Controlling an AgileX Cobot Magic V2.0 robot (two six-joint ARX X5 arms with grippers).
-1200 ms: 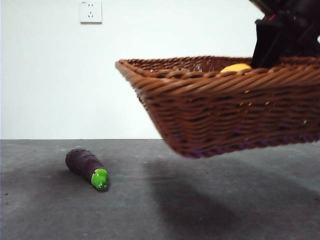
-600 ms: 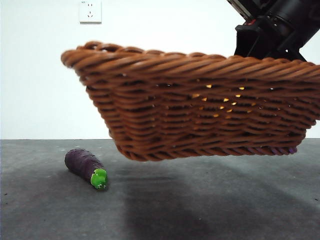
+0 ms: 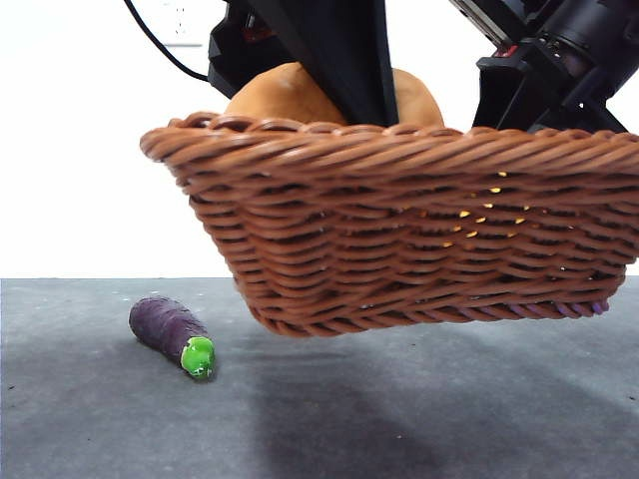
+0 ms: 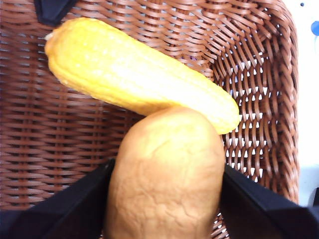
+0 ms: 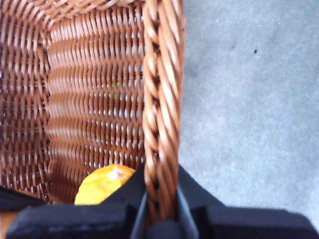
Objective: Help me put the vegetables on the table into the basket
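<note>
At the left of the front view the eggplant (image 3: 172, 335) is seen lying on the table (image 3: 419, 419), its green cap turned toward the camera, well apart from both grippers and outside the basket. A shadow is cast on the table under the raised basket.

Further right, the basket (image 3: 419, 239) is held clear of the table and slightly tilted, its braided rim running across the upper part of the front view. Above the rim the left gripper (image 4: 164, 199) is seen coming down from the top as a large dark shape. Its jaws are closed on the potato (image 4: 167, 174), one jaw pressed against each side, so that the potato is squeezed between them over the inside of the basket. In the left wrist view the corn cob (image 4: 134, 74) is shown lying aslant on the woven floor beyond the potato, its lower edge partly hidden behind the potato's top; whether the two touch cannot be told.

At the far right the right gripper (image 5: 160, 209) is clamped on the basket's rim, the braid being pinched between its jaws, with one jaw inside the basket and one outside. In the right wrist view one end of the corn cob is seen inside, just beside the inner jaw.
</note>
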